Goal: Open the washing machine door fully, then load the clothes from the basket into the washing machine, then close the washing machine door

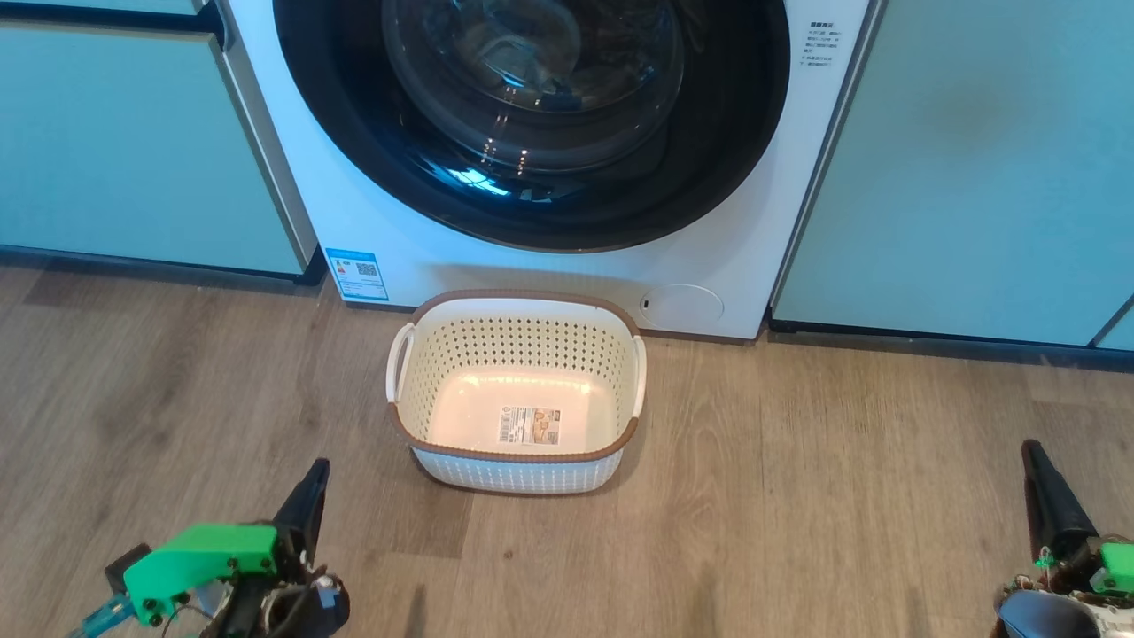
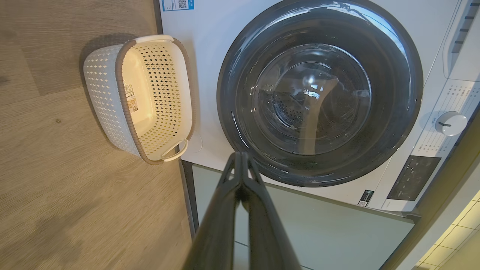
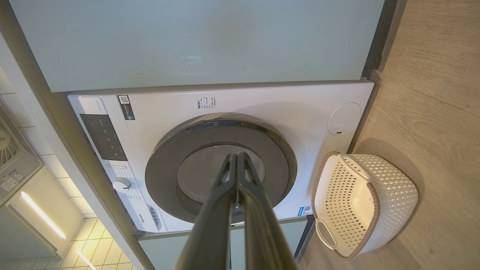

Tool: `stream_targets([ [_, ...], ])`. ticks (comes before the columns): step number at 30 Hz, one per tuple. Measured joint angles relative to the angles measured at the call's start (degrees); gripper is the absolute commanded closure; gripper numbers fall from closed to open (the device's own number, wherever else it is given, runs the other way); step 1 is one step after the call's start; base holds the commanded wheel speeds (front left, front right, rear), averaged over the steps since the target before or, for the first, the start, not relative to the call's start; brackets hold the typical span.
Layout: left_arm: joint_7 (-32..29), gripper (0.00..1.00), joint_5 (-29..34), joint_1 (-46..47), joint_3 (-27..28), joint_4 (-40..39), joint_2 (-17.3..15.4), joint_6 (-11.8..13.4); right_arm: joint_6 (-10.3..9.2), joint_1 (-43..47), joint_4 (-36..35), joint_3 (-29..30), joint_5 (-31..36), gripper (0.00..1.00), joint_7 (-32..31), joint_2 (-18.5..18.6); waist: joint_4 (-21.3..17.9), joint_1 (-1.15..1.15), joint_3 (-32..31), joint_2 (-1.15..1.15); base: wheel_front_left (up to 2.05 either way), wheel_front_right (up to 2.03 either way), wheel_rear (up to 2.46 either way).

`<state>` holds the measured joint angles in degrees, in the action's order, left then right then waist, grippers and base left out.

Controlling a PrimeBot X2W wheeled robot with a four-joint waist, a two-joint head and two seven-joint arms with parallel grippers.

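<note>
At your 7 o'clock: left gripper point(image 1: 312, 483), clenched on nothing, parked low. At 12: basket point(image 1: 518, 341), only its label inside, touching the washing machine point(image 1: 753, 275); washing machine door point(image 1: 532, 115) flush shut, so loading looks done. At 5: right gripper point(image 1: 1041, 478), likewise clenched, idle.

The large round washing machine door point(image 1: 532, 106) has a glossy black rim around smooth clear glass. The white washing machine point(image 1: 753, 266) front looks smooth. The cream-white perforated basket point(image 1: 518, 350) is matt plastic, with a paper label point(image 1: 529, 425). The floor point(image 1: 797, 487) shows matt wood grain.
</note>
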<state>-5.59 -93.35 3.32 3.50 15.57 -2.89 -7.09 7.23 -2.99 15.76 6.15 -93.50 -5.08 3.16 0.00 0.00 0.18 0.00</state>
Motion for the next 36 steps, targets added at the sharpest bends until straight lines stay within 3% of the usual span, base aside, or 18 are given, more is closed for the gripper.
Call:
stream_targets([
  [36,-0.1,1.00,0.2,0.0,0.2,0.0,0.2,0.0,0.00,0.0,0.0,0.6,0.2,1.00,-0.5,-0.1,0.0,0.00,0.0,0.00,0.00,0.00,0.00],
])
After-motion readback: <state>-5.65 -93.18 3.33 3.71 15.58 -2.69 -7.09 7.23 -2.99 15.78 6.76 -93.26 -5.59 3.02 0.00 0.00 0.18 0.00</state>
